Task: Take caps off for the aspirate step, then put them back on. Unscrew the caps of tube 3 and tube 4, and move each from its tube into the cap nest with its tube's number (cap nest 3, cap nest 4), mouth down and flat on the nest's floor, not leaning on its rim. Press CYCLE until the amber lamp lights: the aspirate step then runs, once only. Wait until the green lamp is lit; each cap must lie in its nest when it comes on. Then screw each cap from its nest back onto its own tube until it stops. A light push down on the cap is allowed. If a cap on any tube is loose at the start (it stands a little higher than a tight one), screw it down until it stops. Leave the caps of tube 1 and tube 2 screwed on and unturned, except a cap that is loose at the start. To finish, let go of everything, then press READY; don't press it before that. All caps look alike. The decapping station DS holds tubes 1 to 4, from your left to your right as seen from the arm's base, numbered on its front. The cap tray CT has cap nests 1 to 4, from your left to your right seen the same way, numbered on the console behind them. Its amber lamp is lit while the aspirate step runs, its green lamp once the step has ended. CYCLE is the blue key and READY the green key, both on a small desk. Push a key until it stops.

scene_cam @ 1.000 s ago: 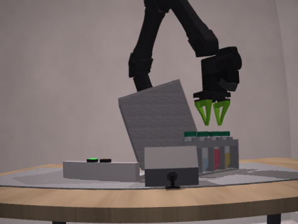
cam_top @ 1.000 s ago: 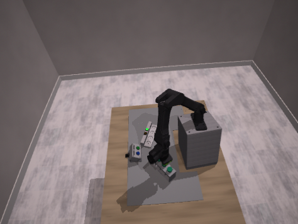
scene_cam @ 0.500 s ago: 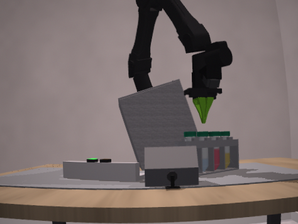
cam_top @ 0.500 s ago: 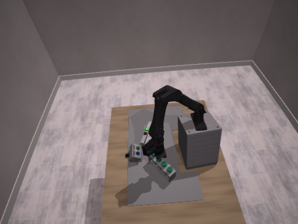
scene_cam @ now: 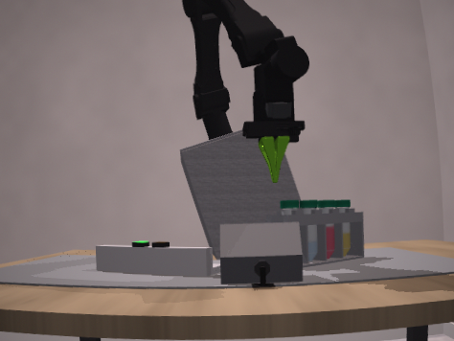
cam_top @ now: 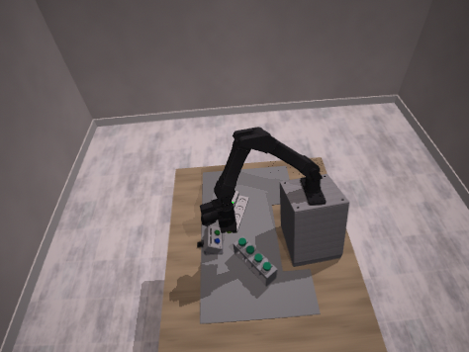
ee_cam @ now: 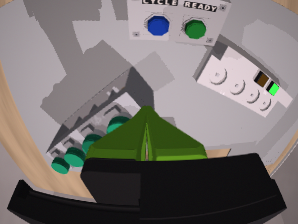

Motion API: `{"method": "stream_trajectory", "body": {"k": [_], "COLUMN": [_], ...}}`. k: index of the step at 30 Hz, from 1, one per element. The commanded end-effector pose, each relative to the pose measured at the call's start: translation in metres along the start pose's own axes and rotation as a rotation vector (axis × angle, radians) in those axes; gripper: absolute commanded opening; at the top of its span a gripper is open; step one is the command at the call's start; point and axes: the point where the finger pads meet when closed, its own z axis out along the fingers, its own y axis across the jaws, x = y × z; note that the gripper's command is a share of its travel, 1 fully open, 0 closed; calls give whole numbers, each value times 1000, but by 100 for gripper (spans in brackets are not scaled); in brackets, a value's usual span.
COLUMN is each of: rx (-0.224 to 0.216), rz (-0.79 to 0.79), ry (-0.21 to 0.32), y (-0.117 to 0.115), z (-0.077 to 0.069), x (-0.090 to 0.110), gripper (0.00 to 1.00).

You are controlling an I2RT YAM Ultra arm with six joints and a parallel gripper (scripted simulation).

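The gripper [scene_cam: 274,178] was fully closed, its green fingers pressed together into one point with nothing between them. It hung in the air above the grey mat [cam_top: 287,297], pointing down.

In the wrist view the small desk [ee_cam: 136,12] lay at twelve o'clock from the fingertips, carrying the blue CYCLE key [ee_cam: 157,26] and, just beside it at three o'clock, the green READY key [ee_cam: 194,28]. Neither key was touched.

The cap tray [ee_cam: 222,70] sat at about two o'clock from the fingertips. Its round nests [ee_cam: 236,86] showed as pale rings, and no green cap showed in those in view. On the console at the tray's far end the green lamp [ee_cam: 273,88] was lit, and the lamp beside it [ee_cam: 261,79] looked dark.

The decapping station [cam_top: 269,277] stood at about eight o'clock from the fingertips in the wrist view, partly hidden by the fingers. In the top view all four tubes wore green caps [cam_top: 249,249], in a row. From the exterior view three tubes showed their contents through the rack's front: a pale blue liquid [scene_cam: 311,243], a red one [scene_cam: 329,239] and a yellow one [scene_cam: 346,239]; the fourth tube was hidden behind the desk. The caps stood at much the same height there, though whether each was fully tight could not be told.
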Motion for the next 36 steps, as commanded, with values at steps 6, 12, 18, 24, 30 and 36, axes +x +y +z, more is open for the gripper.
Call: {"method": "stream_trajectory", "body": {"k": [6, 12, 18, 24, 30, 36], "rx": [2, 3, 3, 3, 3, 3], "rz": [-55, -55, -55, -55, -55, -55], "ry": [-6, -7, -7, -7, -7, -7], "y": [-30, -58, -58, -58, -58, -57], "z": [20, 46, 46, 46, 46, 45], "x": [-36, -63, -63, -63, -64, -65], "gripper": [0, 0, 0, 0, 0, 0]}}
